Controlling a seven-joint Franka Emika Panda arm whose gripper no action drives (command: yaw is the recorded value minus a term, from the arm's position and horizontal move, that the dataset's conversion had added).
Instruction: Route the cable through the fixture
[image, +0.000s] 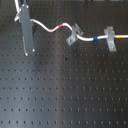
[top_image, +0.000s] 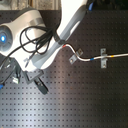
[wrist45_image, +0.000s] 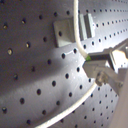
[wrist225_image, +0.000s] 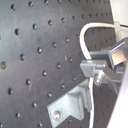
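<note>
Cable (image: 50, 29) white, runs across counter (image: 65, 95) in first exterior view — already seated in far clip (image: 109, 39), passes at near clip (image: 73, 35); whether it sits fully inside, I cannot tell. Gripper (wrist45_image: 95, 67) closed on cable near its free end, fingers pinching it in both wrist views. I judge routing step is in hand at near clip. Next move — I keep cable taut, lower it into slot. No containers in scene.
</note>
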